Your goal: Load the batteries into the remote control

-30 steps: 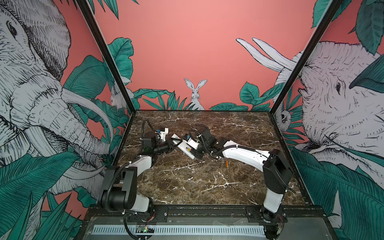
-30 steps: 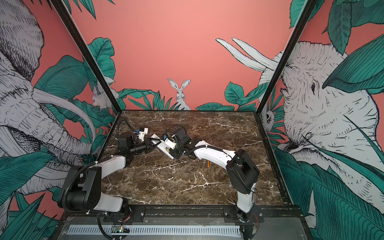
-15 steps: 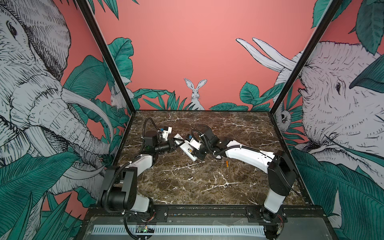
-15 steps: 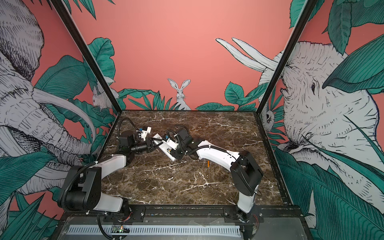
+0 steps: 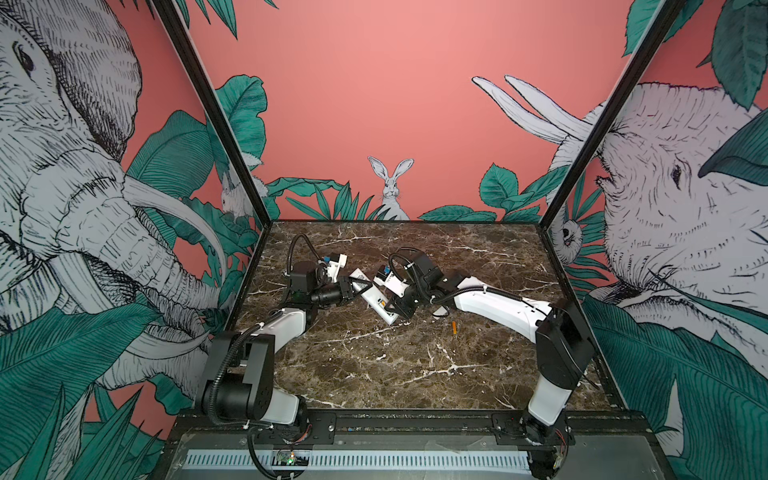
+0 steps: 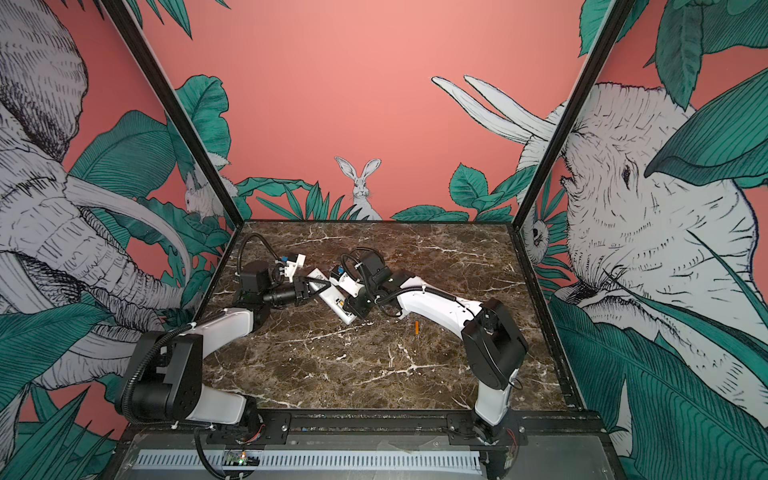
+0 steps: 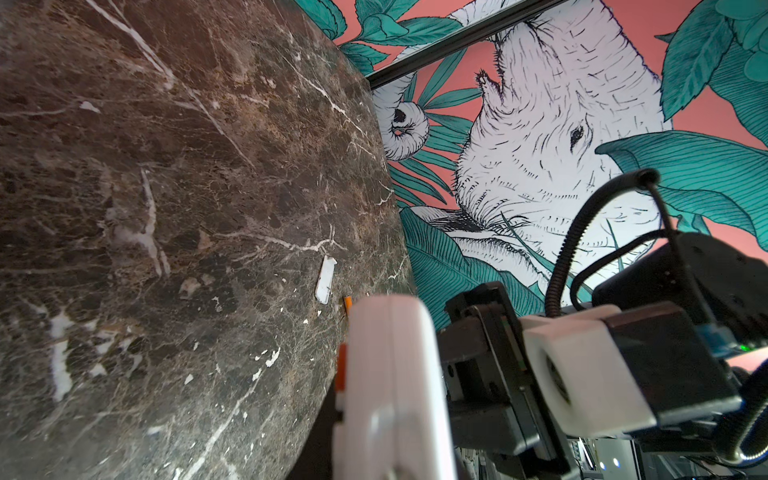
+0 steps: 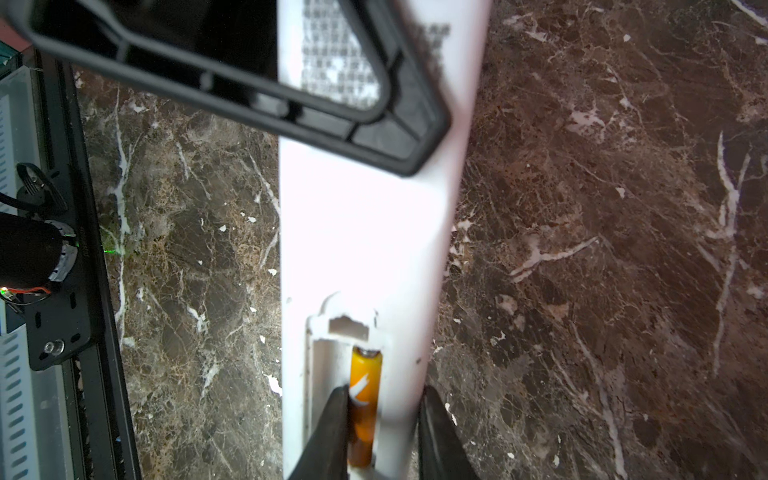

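Marble tabletop (image 5: 374, 365) lies bare along the front. Further in, right of centre, the loose battery (image 5: 454, 328) (image 6: 416, 328) rests on the stone beside the right forearm, apart from both grippers. The left wrist view catches only its orange tip (image 7: 348, 301), with a small white cover (image 7: 325, 279) lying flat close by.

Behind that, near the middle, the remote control (image 5: 376, 301) (image 6: 332, 300) runs diagonally, its nearer end pointing right and its plain back facing up. The battery bay at that nearer end is uncovered.

In the right wrist view the seated battery (image 8: 365, 386) lies lengthwise in one slot of the bay, and the slot beside it holds nothing. The right gripper (image 8: 384, 411) stands over this end with its fingers a little apart. One finger is inside the bay against the seated battery and the other is just outside the remote control's (image 8: 365, 232) long edge. Whether they squeeze anything cannot be told.

Toward the far end, the left gripper (image 5: 359, 286) (image 6: 313, 286) is pressed together on the remote control (image 7: 390, 374), pinching it through its thickness.
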Robot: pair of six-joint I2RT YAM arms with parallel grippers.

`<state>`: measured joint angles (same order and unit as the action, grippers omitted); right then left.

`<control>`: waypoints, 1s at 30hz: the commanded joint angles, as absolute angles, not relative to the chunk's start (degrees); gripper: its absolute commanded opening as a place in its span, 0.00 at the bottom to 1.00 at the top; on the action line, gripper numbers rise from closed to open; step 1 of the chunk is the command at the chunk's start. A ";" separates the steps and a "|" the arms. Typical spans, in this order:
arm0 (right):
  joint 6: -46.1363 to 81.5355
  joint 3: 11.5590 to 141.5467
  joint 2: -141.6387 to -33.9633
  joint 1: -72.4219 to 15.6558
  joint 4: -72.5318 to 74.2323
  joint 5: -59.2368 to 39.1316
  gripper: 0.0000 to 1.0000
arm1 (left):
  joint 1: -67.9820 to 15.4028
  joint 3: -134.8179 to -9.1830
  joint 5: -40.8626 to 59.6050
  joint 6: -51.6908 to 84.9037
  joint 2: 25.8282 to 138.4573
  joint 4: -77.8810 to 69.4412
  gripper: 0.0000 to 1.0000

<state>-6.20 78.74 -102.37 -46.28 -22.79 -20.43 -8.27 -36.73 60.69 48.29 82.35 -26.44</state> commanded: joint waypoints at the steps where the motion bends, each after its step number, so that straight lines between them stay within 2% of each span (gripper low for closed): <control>1: -8.65 76.53 -105.05 -45.32 -27.78 -17.96 0.13 | -9.23 -39.90 71.14 49.88 78.90 -28.15 0.01; 7: -10.51 76.65 -104.89 -45.26 -29.78 -17.64 0.11 | -9.23 -39.95 70.97 48.68 78.31 -26.33 0.01; 12: -9.29 76.39 -102.83 -45.29 -28.88 -18.37 0.27 | -9.23 -40.46 70.11 47.20 78.73 -24.39 0.02; 16: -6.76 75.53 -99.08 -44.62 -27.51 -20.62 0.39 | -9.17 -41.97 67.86 42.18 79.01 -17.40 0.02; 22: -0.33 71.63 -92.37 -43.73 -26.44 -22.13 0.54 | -9.29 -43.12 62.90 37.33 79.70 -11.07 0.03; 26: 6.85 68.10 -88.08 -42.82 -27.53 -16.43 0.60 | -9.55 -44.36 58.77 33.39 80.00 -5.93 0.03; 30: 14.44 63.66 -85.78 -42.14 -30.19 -6.18 0.63 | -9.84 -44.58 55.72 31.40 79.98 -4.34 0.03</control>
<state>7.16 66.17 -87.13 -42.68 -27.14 -14.61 -9.61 -43.16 58.22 34.72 81.71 -7.09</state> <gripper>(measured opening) 0.623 0.217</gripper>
